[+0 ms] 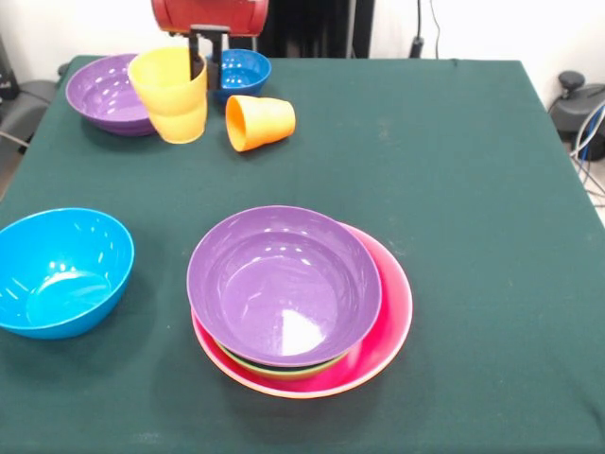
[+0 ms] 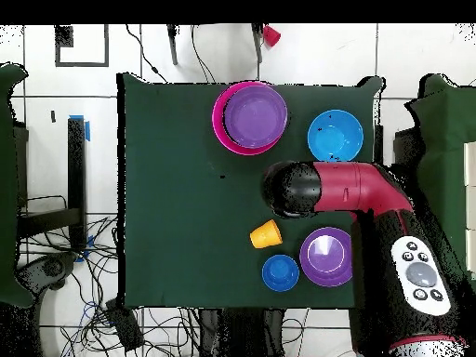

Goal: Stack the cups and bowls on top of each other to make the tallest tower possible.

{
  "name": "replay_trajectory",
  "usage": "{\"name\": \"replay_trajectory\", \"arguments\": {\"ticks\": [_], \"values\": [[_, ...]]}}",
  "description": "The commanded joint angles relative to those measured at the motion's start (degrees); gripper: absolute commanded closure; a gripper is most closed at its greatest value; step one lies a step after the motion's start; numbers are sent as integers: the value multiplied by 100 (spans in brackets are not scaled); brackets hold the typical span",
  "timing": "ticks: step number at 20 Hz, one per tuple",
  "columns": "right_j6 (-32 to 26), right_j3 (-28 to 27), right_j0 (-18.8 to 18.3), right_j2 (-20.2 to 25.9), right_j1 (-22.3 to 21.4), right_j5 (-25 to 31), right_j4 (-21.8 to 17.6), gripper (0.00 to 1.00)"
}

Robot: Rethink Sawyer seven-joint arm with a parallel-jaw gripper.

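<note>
The gripper (image 1: 209,62) grips the yellow cup (image 1: 171,95) by its rim. A purple bowl (image 1: 284,284) nests in the pink bowl (image 1: 392,312), a green rim (image 1: 284,371) between.

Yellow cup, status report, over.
End effector shut on yellow cup, lifted clear of table. Orange cup on its side close beside it. Tower: purple bowl on top, pink outermost. Path to tower open.
</note>
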Motion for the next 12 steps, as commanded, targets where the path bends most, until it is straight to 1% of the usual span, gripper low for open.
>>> {"name": "replay_trajectory", "arguments": {"ticks": [1, 2, 5, 7, 8, 11, 12], "values": [[986, -107, 199, -154, 247, 101, 376, 100], [872, -206, 161, -93, 321, 126, 444, 100], [651, -224, -19, 71, 453, -53, 683, 100], [405, -276, -171, 163, 512, 37, 827, 100], [310, -329, -200, 157, 544, 97, 839, 100], [61, -592, -175, 165, 742, 51, 712, 100], [45, -623, -147, 110, 784, -10, 608, 100]]}}
